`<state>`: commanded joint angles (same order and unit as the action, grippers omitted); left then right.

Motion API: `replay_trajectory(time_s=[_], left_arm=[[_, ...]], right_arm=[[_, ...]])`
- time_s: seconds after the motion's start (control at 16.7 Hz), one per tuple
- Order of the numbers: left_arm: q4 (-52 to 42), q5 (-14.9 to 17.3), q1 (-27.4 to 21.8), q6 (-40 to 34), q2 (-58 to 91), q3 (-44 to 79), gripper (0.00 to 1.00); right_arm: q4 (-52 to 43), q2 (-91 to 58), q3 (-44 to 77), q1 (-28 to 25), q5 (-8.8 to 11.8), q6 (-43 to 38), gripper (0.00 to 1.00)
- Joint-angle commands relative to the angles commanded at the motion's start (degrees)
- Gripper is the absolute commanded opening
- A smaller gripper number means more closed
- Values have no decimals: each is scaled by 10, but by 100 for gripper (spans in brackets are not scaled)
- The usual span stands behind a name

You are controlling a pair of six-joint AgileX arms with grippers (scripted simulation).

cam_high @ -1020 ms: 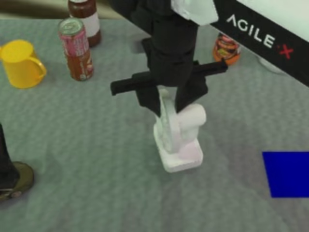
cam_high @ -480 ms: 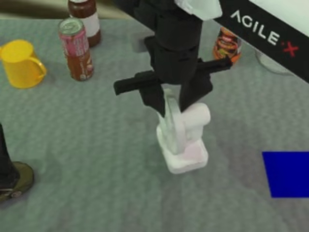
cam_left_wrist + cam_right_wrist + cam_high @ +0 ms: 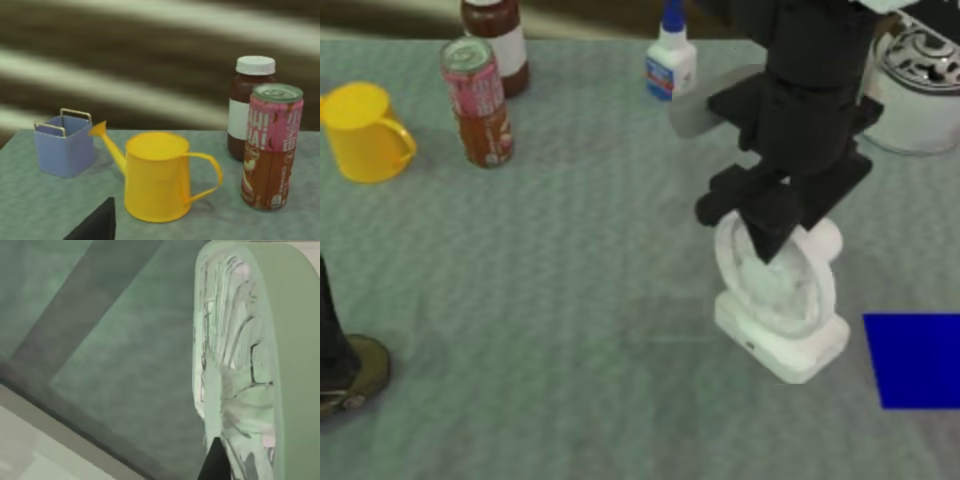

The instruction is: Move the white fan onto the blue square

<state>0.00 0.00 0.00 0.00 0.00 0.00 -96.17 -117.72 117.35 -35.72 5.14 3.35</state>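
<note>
Progress stands about midway: the small white plastic desk fan, with its round grilled head and square base, is pinched at the top of its head by my right gripper, which holds it upright near the table's centre-right. Whether the base rests on the grey-green cloth-covered table or hangs just above it, I cannot tell. The flat deep-blue square patch lies at three o'clock from the fan, just beside the base but apart from it, so the carry across and the set-down remain.

From the right wrist view, the fan's grilled head fills the right side of the frame edge-on.

The path toward three o'clock looks bare. The blue patch runs out of the top view at its right edge, so I judge room there is tight. A white glue bottle with a blue cap stands well apart at eleven o'clock.

My left arm sits parked at the table's left edge.
</note>
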Motion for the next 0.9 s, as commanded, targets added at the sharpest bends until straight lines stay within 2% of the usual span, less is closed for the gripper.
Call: replay_trajectory(time_s=[0.18,0.36,0.66,0.9], left_arm=[[0,0,0,0,0,0,100],[0,0,0,0,0,0,100],[0,0,0,0,0,0,100],[0,0,0,0,0,0,100]], right_arm=[[20,74,-89,47,10,186,0],[54,148,-180,97,9,363,0],[122,247,-321,174,-16,598,0],[165,292,-396,214,-41,711,0]])
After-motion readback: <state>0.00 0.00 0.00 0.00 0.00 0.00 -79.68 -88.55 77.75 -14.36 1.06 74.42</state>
